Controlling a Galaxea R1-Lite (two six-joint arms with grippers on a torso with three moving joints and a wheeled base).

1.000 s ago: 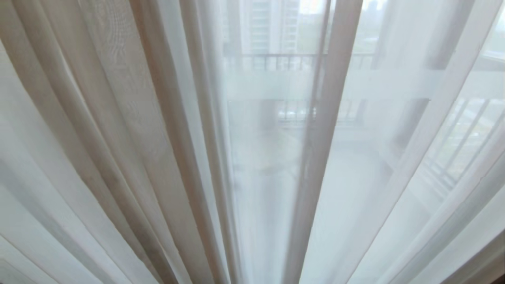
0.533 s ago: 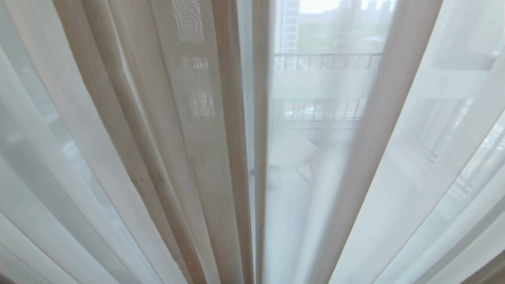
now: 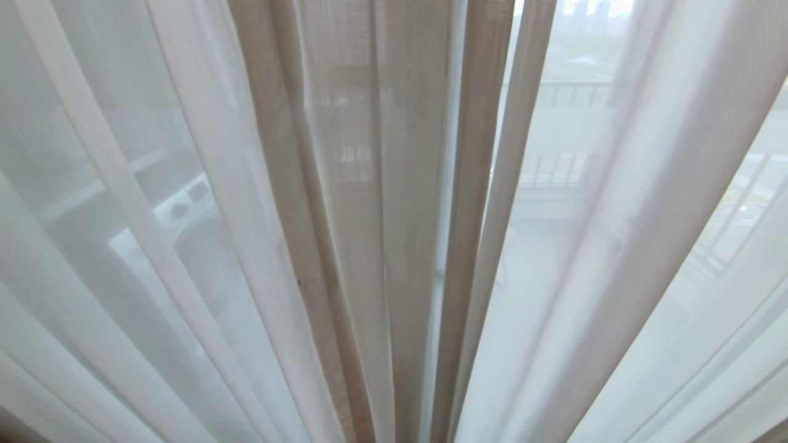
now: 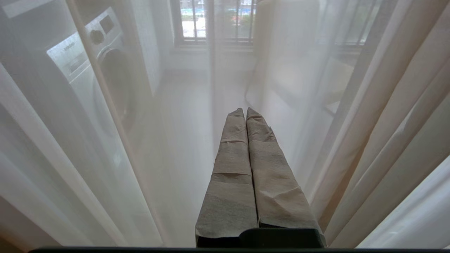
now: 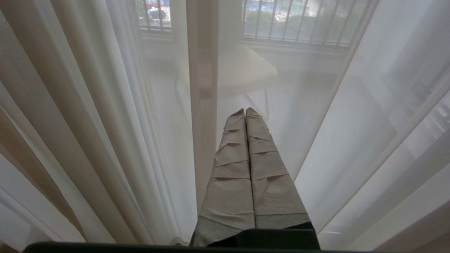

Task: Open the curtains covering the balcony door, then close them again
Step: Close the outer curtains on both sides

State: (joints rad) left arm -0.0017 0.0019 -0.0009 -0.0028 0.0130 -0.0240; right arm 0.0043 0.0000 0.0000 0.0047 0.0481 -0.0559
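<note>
Two layers of curtains [image 3: 394, 184] fill the head view: white sheers hang across the whole width, with a bunch of denser beige folds gathered at the centre. The curtains are drawn shut over the glass. Through the sheer fabric on the left, a white washing machine [image 3: 184, 206] shows faintly; on the right, a balcony railing [image 3: 572, 95] and pale floor beyond.

Neither arm appears in the head view. In the left wrist view, the left gripper [image 4: 245, 111] points at the sheer, its tape-wrapped fingers pressed together with nothing between them. The washing machine [image 4: 88, 52] sits behind the fabric to one side; thicker beige folds hang on the other.

In the right wrist view, the right gripper [image 5: 245, 111] is likewise closed and empty, aimed at the sheer. Behind the fabric a pale table or chair is visible, blurred by the cloth, with barred windows [image 5: 299, 21] farther off.
</note>
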